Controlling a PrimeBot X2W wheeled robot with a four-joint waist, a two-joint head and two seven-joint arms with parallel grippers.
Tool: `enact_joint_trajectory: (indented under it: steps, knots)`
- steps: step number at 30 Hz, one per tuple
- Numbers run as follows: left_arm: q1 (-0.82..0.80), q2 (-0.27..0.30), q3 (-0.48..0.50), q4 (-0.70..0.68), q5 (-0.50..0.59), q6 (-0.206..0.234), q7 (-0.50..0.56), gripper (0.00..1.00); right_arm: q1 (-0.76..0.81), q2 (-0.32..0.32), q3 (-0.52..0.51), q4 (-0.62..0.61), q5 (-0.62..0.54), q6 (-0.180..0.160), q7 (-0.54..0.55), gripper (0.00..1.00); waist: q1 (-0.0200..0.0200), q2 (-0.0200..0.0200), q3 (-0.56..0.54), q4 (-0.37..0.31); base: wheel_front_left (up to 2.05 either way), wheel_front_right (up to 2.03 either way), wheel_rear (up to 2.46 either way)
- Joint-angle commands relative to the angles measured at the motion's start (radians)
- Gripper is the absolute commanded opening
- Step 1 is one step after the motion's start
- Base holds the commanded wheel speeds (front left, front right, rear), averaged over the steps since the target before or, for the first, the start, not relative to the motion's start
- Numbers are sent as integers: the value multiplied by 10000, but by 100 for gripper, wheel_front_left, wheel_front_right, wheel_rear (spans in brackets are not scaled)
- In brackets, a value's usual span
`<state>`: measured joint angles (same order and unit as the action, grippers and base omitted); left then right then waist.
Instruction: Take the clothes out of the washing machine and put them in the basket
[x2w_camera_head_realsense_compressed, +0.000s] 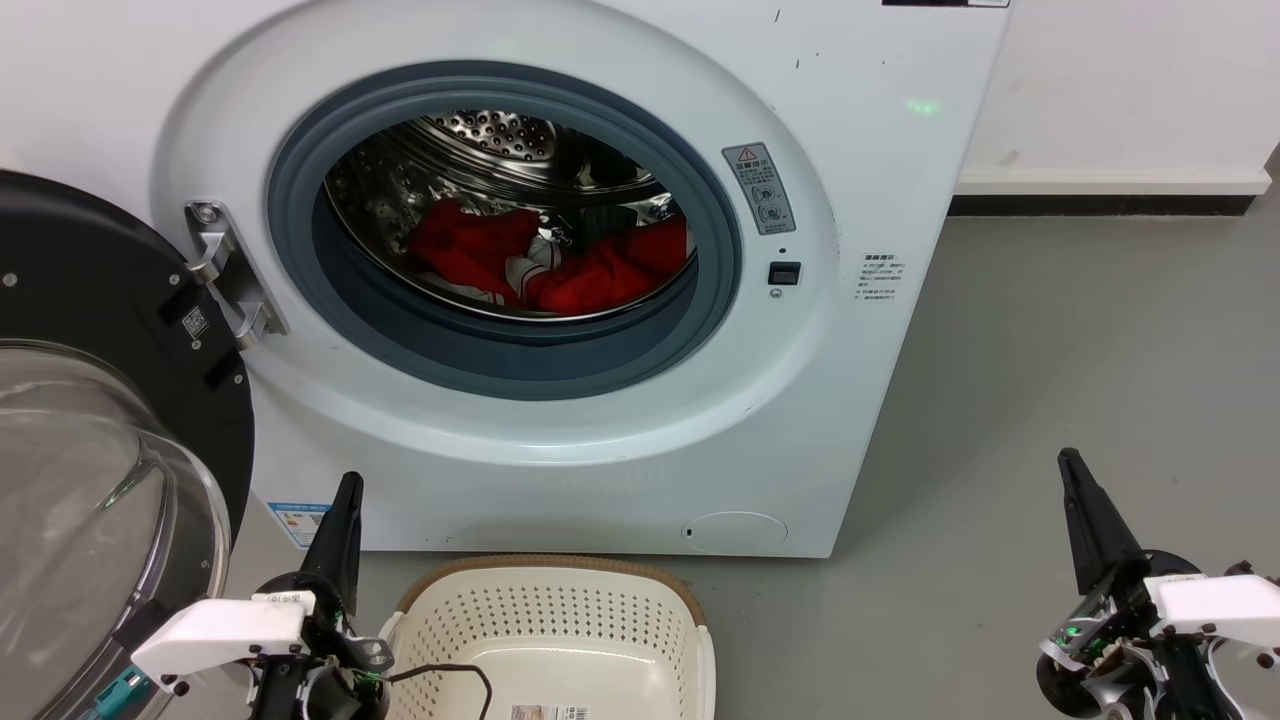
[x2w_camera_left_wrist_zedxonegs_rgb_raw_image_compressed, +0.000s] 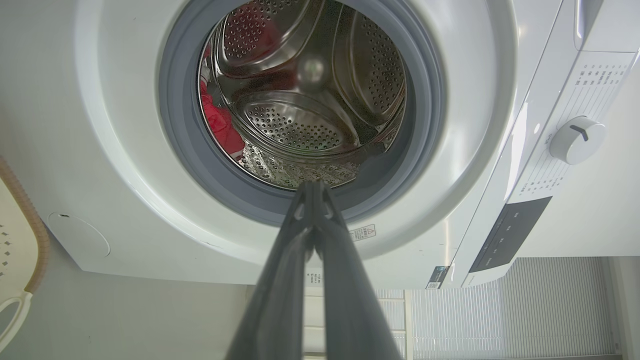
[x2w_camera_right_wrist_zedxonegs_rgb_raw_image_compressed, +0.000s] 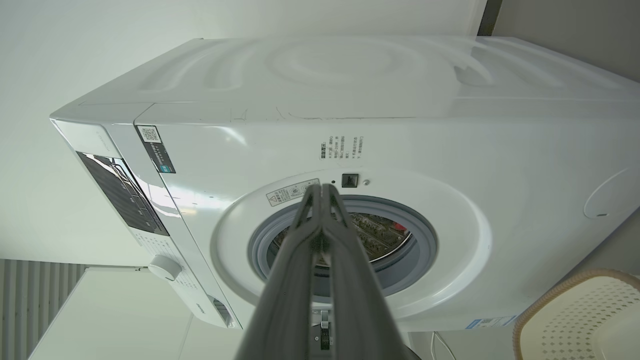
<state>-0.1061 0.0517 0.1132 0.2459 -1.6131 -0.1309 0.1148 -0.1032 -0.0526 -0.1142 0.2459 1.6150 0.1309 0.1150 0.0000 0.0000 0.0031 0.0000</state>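
Note:
The white washing machine (x2w_camera_head_realsense_compressed: 880, 200) stands with its door swung open to the left. Red clothes (x2w_camera_head_realsense_compressed: 590, 270) lie low in the steel drum, one with white trim; a red patch of the clothes (x2w_camera_left_wrist_zedxonegs_rgb_raw_image_compressed: 217, 117) shows in the left wrist view. The cream basket (x2w_camera_head_realsense_compressed: 560, 630) with a brown rim sits on the floor right in front of the machine. My left gripper (x2w_camera_head_realsense_compressed: 347, 485) is at the lower left beside the basket, shut and holding nothing; its tips (x2w_camera_left_wrist_zedxonegs_rgb_raw_image_compressed: 312, 186) touch. My right gripper (x2w_camera_head_realsense_compressed: 1068, 458) is at the lower right over bare floor, shut and holding nothing (x2w_camera_right_wrist_zedxonegs_rgb_raw_image_compressed: 322, 187).
The black-rimmed glass door (x2w_camera_head_realsense_compressed: 90, 420) hangs open at the far left, close to my left arm. Grey floor (x2w_camera_head_realsense_compressed: 1080, 380) stretches to the right of the machine up to a white wall with a dark skirting. A thin black cable crosses the basket's near edge.

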Motion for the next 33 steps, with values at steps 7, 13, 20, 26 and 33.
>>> enact_joint_trajectory:
  steps: [7, 13, 20, 26, 33]
  knots:
    - [-67, -22, 19, 0, 6, -27, 9, 0, -121, 37, 6, 13, -44, -3, 2, 0, 0, 0, 0, 0, 0, 0, 0]
    - [-67, -22, 18, 0, 6, -27, 8, 0, -121, 37, 6, 13, -44, -3, 1, 0, 0, 0, 0, 0, 0, 0, 0]
    - [-67, -22, 18, 0, 6, -27, 8, 0, -121, 37, 6, 13, -44, -3, 1, 0, 0, 0, 0, 0, 0, 0, 0]
    - [-67, -22, 18, 1, 6, -27, 8, 0, -121, 37, 6, 13, -44, -3, 1, 0, 0, 0, 0, 0, 0, 0, 0]
    - [196, -13, -109, -2, 91, 2, -215, 100, 206, 5, 73, 107, -93, 0, -212, 100, 0, 0, 4, 0, 0, 0, 0]
